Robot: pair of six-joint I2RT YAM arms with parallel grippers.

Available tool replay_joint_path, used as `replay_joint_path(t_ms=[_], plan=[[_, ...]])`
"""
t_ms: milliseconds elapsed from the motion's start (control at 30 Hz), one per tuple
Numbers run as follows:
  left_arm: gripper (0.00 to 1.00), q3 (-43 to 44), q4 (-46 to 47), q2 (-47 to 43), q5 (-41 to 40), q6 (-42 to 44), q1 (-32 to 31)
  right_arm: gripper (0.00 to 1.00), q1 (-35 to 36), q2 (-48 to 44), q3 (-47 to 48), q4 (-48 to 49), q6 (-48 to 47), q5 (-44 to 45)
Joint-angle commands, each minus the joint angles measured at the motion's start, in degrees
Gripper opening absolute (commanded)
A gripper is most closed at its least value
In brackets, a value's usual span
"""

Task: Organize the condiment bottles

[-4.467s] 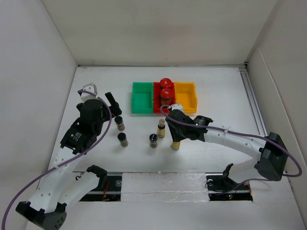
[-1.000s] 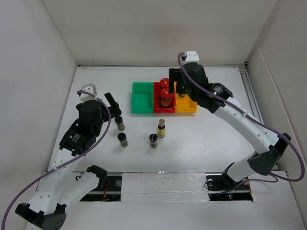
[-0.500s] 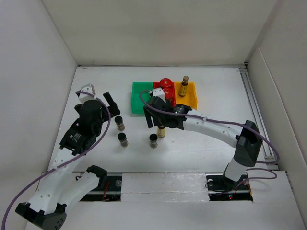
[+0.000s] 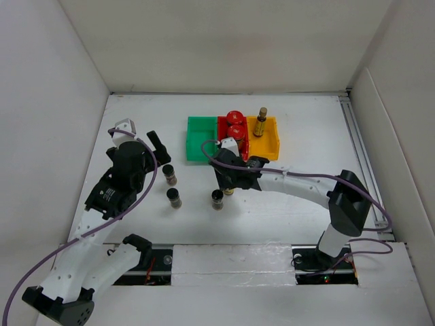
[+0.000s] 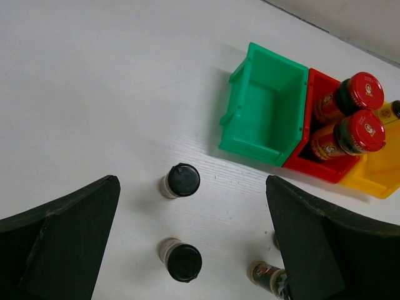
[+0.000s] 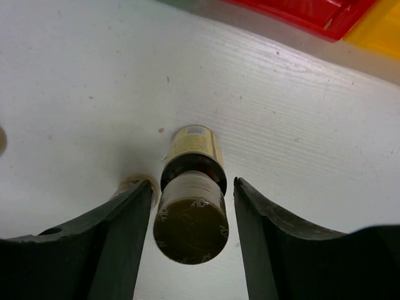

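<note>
From above, the left hand point(image 4: 161, 149) hangs with its jaws spread wide and holding nothing, over the left part of the worktop point(image 4: 299, 115), just beyond the nearest of three black-capped bottles point(image 4: 175, 197) that stand apart in a loose group. The right hand point(image 4: 229, 180) is down over a slim yellow-labelled bottle point(image 4: 229, 191) standing near the front of the red bin point(image 4: 222, 139). Two red-capped jars point(image 4: 237, 132) stand in that bin, with the green bin point(image 4: 202, 138) touching it on the left and the yellow bin point(image 4: 270, 140) on the right. A second slim bottle point(image 4: 262, 117) stands upright in the yellow bin. The left wrist view shows that hand's dark fingers point(image 5: 59, 240) far apart, with two black-capped bottles on the bare worktop between them and a third partly hidden by the right finger. The three bins lie beyond, the green one holding nothing. The right wrist view shows the slim yellow-labelled bottle upright between the fingers point(image 6: 115, 240). The jaws are partly closed around it, and thin slivers of worktop show on either side of its cap, so the hand is not clamped on it.
</note>
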Motion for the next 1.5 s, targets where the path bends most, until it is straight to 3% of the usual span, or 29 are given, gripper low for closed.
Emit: replay_joint_path(t_ms=[0,67,233,300,533,933,1200,1467], plan=[[0.99,-0.2,1.1,-0.1,0.4,0.1,0.2,0.59,-1.2,-0.9,-1.4,3.8,0.7,-0.8],[0.99,-0.2,1.0,0.1,0.5,0.2,0.2,0.52,-2.0,-0.9,-1.9,4.6,0.5,-1.7],[0.99,-0.3,1.2,-0.1,0.8,0.2,0.2,0.22,-2.7,-1.1,-1.1,4.0,-0.4,-1.7],[0.99,-0.2,1.3,0.1,1.2,0.3,0.2,0.00,-2.7,-1.8,0.0,3.5,-1.0,-1.2],[0.99,-0.3,1.4,-0.1,1.4,0.5,0.2,0.00,-5.3,-5.7,3.3,2.3,-3.6,-1.3],[0.99,-0.3,1.5,-0.5,1.7,0.6,0.2,0.00,-18.5,-10.2,6.3,0.6,-7.8,-1.7],[0.99,-0.3,1.5,-0.5,1.7,0.6,0.2,0.00,-28.5,-4.7,14.4,0.8,-11.8,-5.9],[0.99,-0.4,1.6,-0.5,1.9,0.7,0.2,0.00,-32.9,3.8,20.5,1.1,-13.4,-9.8]])
